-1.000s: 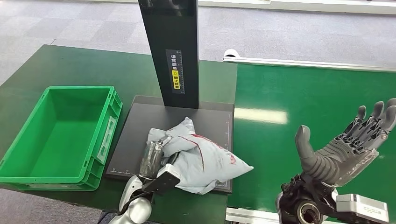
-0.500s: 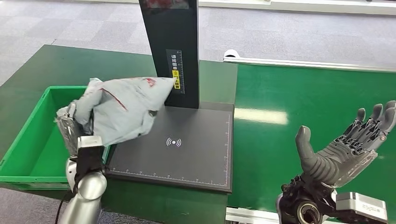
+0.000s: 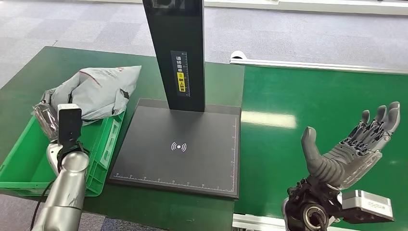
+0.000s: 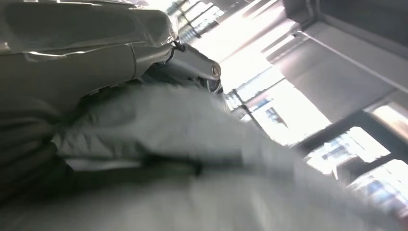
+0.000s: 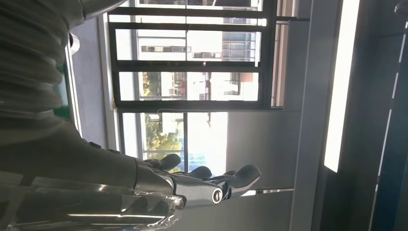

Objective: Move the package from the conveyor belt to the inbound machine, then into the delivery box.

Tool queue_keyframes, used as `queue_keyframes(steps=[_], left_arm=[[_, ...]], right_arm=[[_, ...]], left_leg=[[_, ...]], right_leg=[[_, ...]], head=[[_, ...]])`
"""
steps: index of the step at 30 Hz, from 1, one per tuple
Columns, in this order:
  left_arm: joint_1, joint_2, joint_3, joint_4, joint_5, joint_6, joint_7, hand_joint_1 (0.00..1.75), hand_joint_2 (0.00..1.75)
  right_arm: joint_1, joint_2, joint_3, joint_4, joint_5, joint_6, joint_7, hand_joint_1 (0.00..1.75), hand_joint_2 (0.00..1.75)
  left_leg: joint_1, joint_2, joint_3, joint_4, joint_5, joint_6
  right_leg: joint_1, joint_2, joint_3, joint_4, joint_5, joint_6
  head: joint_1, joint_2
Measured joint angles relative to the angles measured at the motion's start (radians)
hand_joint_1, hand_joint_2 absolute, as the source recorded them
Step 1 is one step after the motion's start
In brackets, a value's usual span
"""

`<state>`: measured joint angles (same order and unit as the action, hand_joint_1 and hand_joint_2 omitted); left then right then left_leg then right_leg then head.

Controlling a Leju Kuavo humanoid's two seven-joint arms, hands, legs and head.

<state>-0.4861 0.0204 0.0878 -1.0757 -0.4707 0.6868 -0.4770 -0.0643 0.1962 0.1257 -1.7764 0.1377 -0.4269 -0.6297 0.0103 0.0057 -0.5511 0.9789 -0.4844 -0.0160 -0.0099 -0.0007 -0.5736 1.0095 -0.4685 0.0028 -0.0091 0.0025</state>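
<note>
Hovering pkg [image 3: 98, 91] in left robot hand [image 3: 48, 120] over bin rim [image 3: 114, 126]

The scanner column [image 3: 175, 53] stands at the far edge of the platform [image 3: 178, 147]; the platform surface in front of it is unobstructed. The green crate [image 3: 108, 144] sits just beside the platform, and the package [image 3: 98, 89] held by the left hand [image 3: 48, 120] appears to overhang its far corner. The conveyor belt [image 3: 298, 106] is open around the raised right hand [image 3: 353, 149].

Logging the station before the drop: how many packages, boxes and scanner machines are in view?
Packages: 1, grey package held by the left hand
Boxes: 1, green box
Scanner machines: 1, black machine
Total: 3
</note>
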Motion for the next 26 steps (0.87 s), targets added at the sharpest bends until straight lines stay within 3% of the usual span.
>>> queue_keyframes(steps=[7, 11, 16, 18, 21, 23, 26], left_arm=[[-0.140, 0.040, 0.107, 0.305, -0.044, 0.007, 0.063, 0.00, 1.75], [-0.166, 0.049, 0.152, 0.371, -0.069, 0.010, 0.087, 0.00, 1.75], [-0.194, 0.057, 0.268, 0.422, -0.086, 0.011, 0.095, 0.00, 1.75], [-0.204, 0.059, 0.323, 0.442, -0.033, 0.009, 0.047, 0.00, 1.75], [-0.205, 0.053, 0.384, 0.441, 0.144, -0.019, -0.104, 0.00, 1.75], [-0.181, 0.033, 0.388, 0.374, 0.260, -0.055, -0.176, 0.00, 1.75], [-0.114, -0.012, 0.354, 0.199, 0.353, -0.099, -0.193, 0.00, 1.75]], right_arm=[[-0.001, -0.011, 0.003, 0.028, -0.015, -0.016, 0.001, 0.00, 1.75], [-0.001, -0.015, 0.004, 0.038, -0.017, -0.018, 0.003, 0.00, 1.75], [0.003, -0.019, 0.005, 0.048, -0.017, -0.027, 0.016, 0.00, 1.75], [0.005, -0.021, 0.005, 0.052, -0.014, -0.030, 0.021, 0.00, 1.75], [0.006, -0.022, 0.005, 0.060, -0.007, -0.029, 0.030, 0.00, 1.75], [0.004, -0.022, 0.005, 0.066, 0.000, -0.023, 0.039, 0.00, 1.75], [0.001, -0.022, 0.005, 0.076, 0.018, -0.010, 0.052, 0.00, 1.75]], left_leg=[[0.001, 0.001, 0.000, 0.000, 0.001, -0.001], [0.001, 0.000, -0.001, 0.000, 0.001, -0.001], [0.001, 0.001, -0.001, 0.000, 0.001, -0.001], [0.001, 0.001, 0.000, 0.000, 0.001, -0.001], [0.001, 0.001, 0.000, 0.000, 0.001, -0.002], [0.001, 0.001, 0.000, 0.000, 0.001, -0.002], [0.001, 0.001, -0.001, 0.000, 0.001, -0.001]], right_leg=[[0.001, 0.000, 0.000, 0.001, 0.001, -0.002], [0.001, 0.000, 0.000, 0.001, 0.001, -0.002], [0.001, 0.000, -0.001, 0.001, 0.001, -0.002], [0.001, 0.000, -0.001, 0.001, 0.001, -0.002], [0.001, 0.000, -0.001, 0.001, 0.001, -0.002], [0.001, 0.000, -0.001, 0.001, 0.001, -0.002], [0.001, 0.000, -0.001, 0.000, 0.001, -0.002]], head=[[0.000, 0.000], [0.000, 0.000], [0.000, 0.000], [0.000, 0.000], [0.000, 0.000], [0.000, 0.000], [0.000, 0.000]])
